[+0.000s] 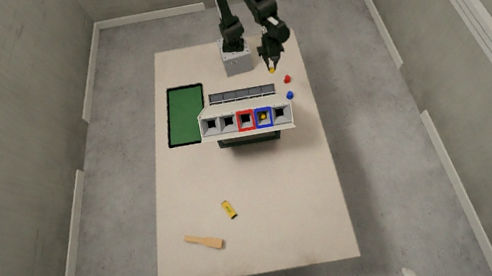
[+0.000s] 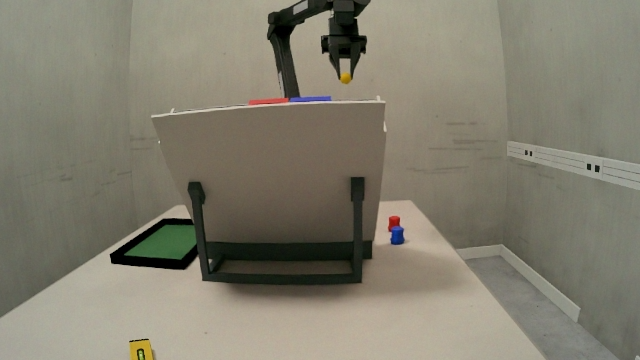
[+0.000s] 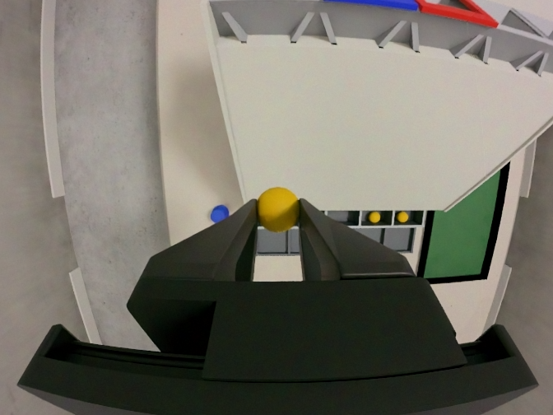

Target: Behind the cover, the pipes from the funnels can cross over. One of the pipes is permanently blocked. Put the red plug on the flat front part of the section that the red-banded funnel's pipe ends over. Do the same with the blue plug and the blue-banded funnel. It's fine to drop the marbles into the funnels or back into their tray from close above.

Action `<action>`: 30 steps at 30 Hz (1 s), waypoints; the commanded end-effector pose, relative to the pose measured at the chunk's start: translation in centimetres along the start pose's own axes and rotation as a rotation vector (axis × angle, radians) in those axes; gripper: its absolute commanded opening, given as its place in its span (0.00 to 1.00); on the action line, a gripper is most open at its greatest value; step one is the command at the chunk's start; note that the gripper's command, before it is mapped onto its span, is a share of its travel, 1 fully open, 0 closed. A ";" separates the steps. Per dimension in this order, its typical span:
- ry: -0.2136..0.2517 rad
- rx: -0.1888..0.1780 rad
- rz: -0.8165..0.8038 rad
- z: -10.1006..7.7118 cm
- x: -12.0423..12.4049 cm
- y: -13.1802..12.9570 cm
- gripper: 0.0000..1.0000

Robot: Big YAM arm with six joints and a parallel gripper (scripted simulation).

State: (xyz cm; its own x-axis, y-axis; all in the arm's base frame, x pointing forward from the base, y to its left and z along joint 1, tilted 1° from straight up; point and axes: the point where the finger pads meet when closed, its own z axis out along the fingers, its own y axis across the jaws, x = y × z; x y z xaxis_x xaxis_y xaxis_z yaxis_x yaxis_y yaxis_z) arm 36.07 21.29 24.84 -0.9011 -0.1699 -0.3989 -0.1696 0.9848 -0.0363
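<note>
My gripper [image 1: 271, 68] [image 2: 345, 75] [image 3: 277, 207] is shut on a yellow marble [image 1: 272, 70] [image 2: 345, 78] [image 3: 277, 208]. It hangs high behind the white cover [image 2: 280, 170] [image 3: 357, 124], right of the blue-banded funnel [image 1: 256, 118] [image 2: 310, 99] [image 3: 370, 3]. That funnel's mouth holds another yellow marble [image 1: 262, 116]. The red-banded funnel [image 1: 238, 121] [image 2: 268, 101] [image 3: 455, 13] stands next to it. The grey row of sections [image 1: 241, 93] [image 3: 383, 239] lies below; two marbles [image 3: 374, 216] [image 3: 402, 216] sit in two neighbouring sections. The red plug [image 1: 286, 79] [image 2: 394, 222] and blue plug [image 1: 289, 95] [image 2: 397, 235] [image 3: 219, 213] stand on the table beside the stand.
A green tray with a black rim [image 1: 184, 114] [image 2: 162, 242] [image 3: 460, 232] lies at the other side of the stand. The arm's grey base [image 1: 236, 60] stands behind the sections. A small yellow block [image 1: 228, 209] [image 2: 140, 349] and a wooden spatula [image 1: 203, 241] lie at the table's near end.
</note>
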 end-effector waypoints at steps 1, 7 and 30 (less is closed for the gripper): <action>-0.044 -0.017 0.011 -1.2 -3.4 1.1 0.00; -0.041 -0.016 0.010 1.3 -8.1 0.9 0.00; -0.045 -0.016 0.010 5.5 -16.7 0.6 0.00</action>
State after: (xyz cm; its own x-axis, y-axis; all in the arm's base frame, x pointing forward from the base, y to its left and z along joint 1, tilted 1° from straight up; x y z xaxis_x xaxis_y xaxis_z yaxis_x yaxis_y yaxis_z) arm 50.58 24.31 25.09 -0.8981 -0.1621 -0.4089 -0.1660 0.9858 -0.0261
